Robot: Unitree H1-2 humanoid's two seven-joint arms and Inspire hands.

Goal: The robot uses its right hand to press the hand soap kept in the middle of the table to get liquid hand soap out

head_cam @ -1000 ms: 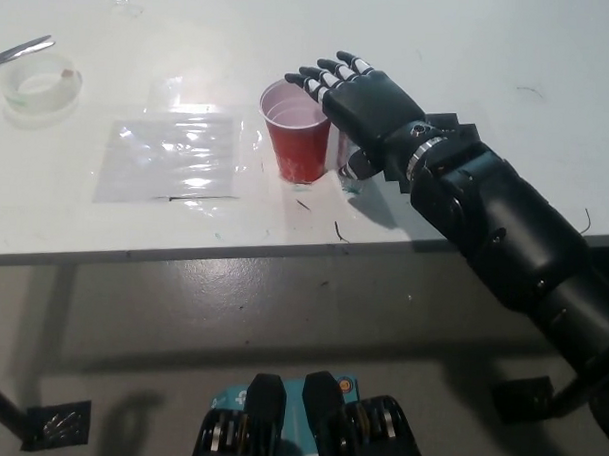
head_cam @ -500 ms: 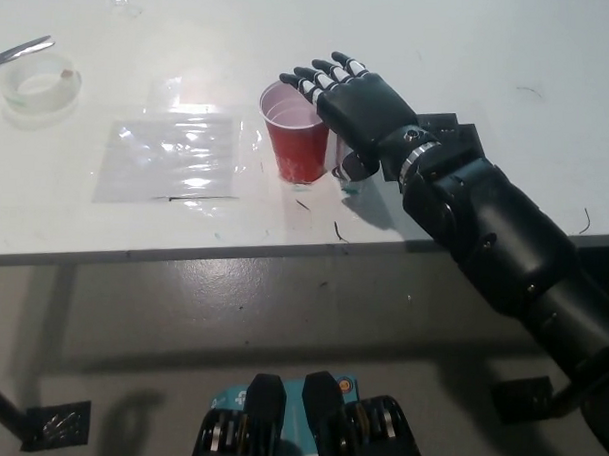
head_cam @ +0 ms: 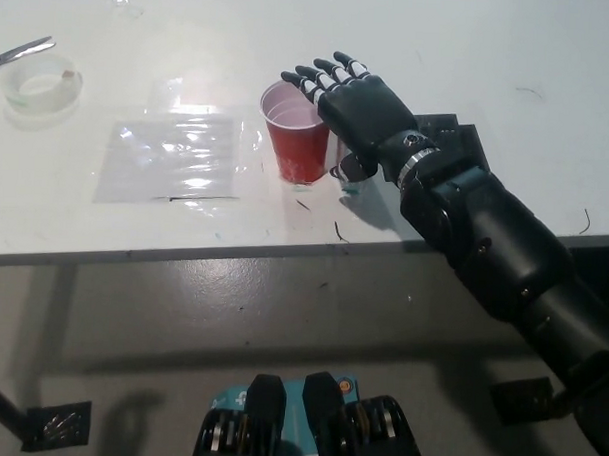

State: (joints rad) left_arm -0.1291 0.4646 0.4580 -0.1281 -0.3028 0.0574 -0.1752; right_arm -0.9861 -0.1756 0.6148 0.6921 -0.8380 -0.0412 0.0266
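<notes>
The right hand (head_cam: 354,102), fingers apart and holding nothing, hovers over the soap (head_cam: 348,176) hidden beneath it beside the red cup (head_cam: 297,138) near the desk's (head_cam: 511,55) front edge, apparently about to press down.

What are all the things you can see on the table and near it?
Table: one, white, fills the upper part of the view.
Red cup: one, red outside and pale inside, upright at mid-table.
Soap dispenser: one, mostly hidden under the right hand, just right of the cup.
Plastic sheet: one, clear, flat, left of the cup.
Tape roll: one, clear, upper left.
Scissors: one, metal tips only, upper left edge.
Right hand: one, black, fingers spread, over the dispenser beside the cup.
Left hand: not in view.
</notes>
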